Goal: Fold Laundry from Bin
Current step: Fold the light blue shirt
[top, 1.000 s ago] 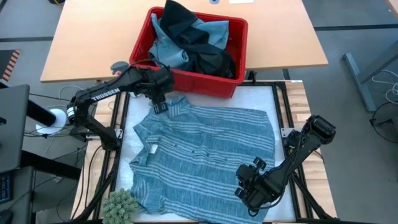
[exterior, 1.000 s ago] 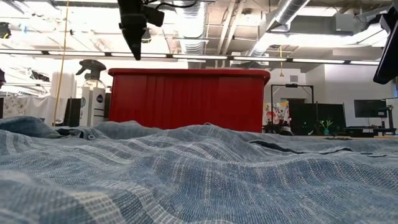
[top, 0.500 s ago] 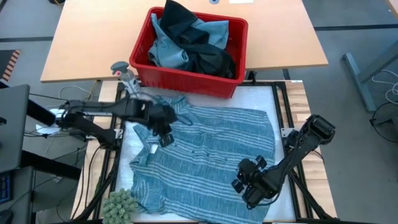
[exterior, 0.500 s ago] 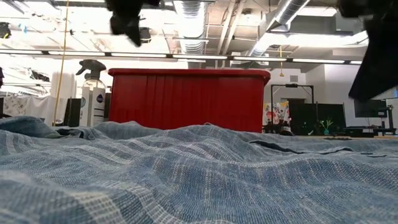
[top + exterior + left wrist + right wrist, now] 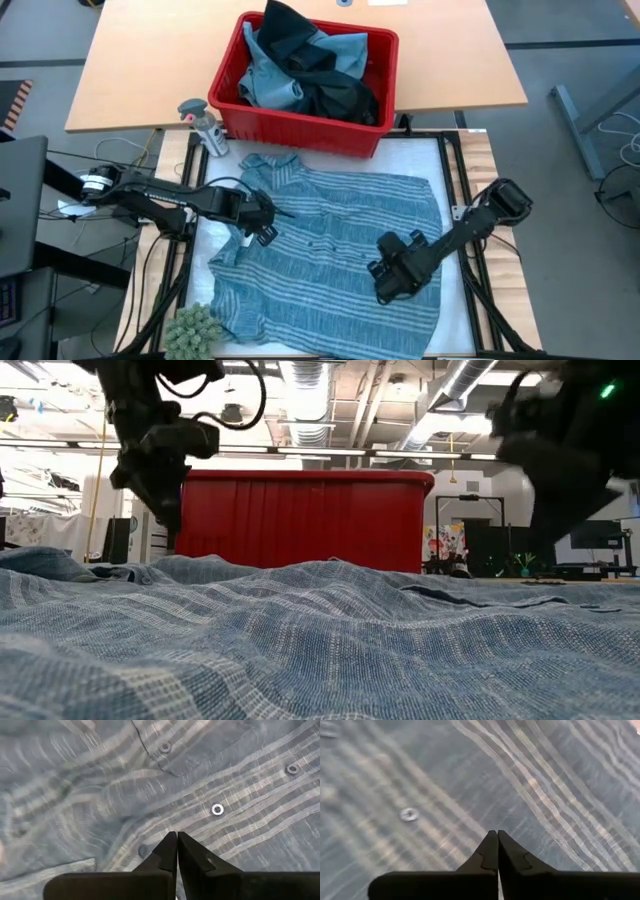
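A grey-blue striped button shirt (image 5: 330,240) lies spread on the white mat, collar toward the mat's left edge. The bin stands at the far side and holds more laundry (image 5: 300,70), light blue and dark. My left gripper (image 5: 270,228) is shut and points steeply down over the shirt's left chest, by the button row (image 5: 217,809). My right gripper (image 5: 383,285) is shut too, slanting down over the shirt's right lower part. In both wrist views the shut fingertips (image 5: 177,834) (image 5: 497,832) stand over striped cloth with nothing between them. My left gripper has its shut fingertips low over the shirt beside the button row; I cannot tell whether they touch the cloth. My right gripper has its shut fingertips close over the flat striped cloth (image 5: 530,815); whether they touch cannot be told either.
A spray bottle (image 5: 197,122) stands left of the bin. A green tufted ball (image 5: 192,328) sits at the mat's near left corner. A wooden table (image 5: 450,60) carries the bin's far half. The low view shows the bin's wall (image 5: 300,520) behind the rumpled shirt.
My left gripper has swung from the bin's near left corner toward the near edge and down over the shirt's left chest, rolling as it went, and has shut. My right gripper has moved toward the bin and down over the shirt and shut. The shirt has stayed put.
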Controlling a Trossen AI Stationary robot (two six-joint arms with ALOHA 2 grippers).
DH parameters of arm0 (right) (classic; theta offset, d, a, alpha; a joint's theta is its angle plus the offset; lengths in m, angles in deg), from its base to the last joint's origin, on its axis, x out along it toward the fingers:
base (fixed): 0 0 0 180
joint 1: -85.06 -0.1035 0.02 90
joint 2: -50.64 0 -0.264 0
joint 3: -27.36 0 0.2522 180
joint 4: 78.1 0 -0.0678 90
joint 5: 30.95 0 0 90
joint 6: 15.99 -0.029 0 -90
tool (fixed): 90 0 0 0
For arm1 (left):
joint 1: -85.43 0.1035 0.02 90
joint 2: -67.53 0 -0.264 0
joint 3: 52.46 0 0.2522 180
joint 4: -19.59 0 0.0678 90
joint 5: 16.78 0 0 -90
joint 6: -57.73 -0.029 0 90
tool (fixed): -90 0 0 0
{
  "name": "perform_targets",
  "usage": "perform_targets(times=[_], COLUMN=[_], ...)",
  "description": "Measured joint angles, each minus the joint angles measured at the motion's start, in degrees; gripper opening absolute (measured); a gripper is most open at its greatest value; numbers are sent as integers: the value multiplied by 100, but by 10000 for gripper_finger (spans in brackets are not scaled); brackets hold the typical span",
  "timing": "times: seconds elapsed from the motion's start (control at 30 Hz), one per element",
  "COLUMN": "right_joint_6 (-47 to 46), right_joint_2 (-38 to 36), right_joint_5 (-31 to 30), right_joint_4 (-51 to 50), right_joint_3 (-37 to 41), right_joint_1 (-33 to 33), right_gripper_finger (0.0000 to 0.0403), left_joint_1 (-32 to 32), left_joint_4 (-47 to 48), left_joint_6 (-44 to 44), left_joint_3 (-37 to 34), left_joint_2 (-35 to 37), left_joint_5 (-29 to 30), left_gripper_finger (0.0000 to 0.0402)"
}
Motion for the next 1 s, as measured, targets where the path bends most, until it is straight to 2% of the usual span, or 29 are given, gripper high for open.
perform_targets(times=[0.17, 0.3, 0.57, 0.77, 1.0], right_joint_6=[103, -90, 162, 1210, 2494], right_joint_2=[2, 7, 0, 0, -2], right_joint_5=[383, 666, 830, 789, 407], right_joint_4=[509, 554, 530, 530, 695], right_joint_3=[566, 919, 1294, 1351, 1356], right_joint_1=[152, 188, 369, 985, 1807], right_gripper_finger=[15, 15, 16, 17, 18], left_joint_1=[-2, -2, -76, -157, -393], left_joint_4=[-56, -91, -476, -756, -780], left_joint_6=[305, 545, 1054, 1473, 1987], left_joint_3=[-257, -477, -1178, -1521, -1559], left_joint_2=[0, 2, 0, 17, 9], left_joint_5=[-63, -333, -921, -1412, -1999], left_gripper_finger=[0, 0, 0, 0, 0])
